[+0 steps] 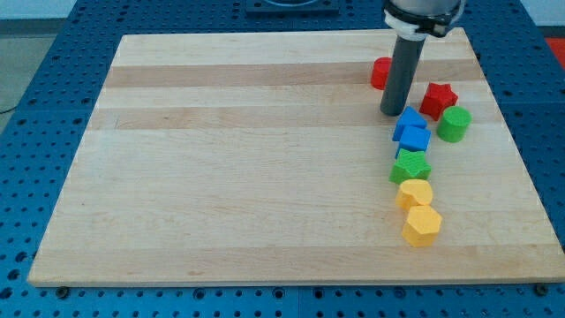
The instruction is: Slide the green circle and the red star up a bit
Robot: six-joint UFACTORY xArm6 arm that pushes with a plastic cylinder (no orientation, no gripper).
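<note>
A: Green circle [454,124] position?
B: Far right of the bench [247,159], touching the red star [437,99], which sits just beyond it.
A: My tip [391,112]?
B: Left of the star, just beyond the blue blocks [411,130]. No claw fitted, so no open or closed state.

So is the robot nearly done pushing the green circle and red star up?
Nothing looks done yet. The green circle and red star sit together near the view's right edge. My tip is to their left, just above the blue blocks, not touching either. Both pushes toward the view's top are left.
</note>
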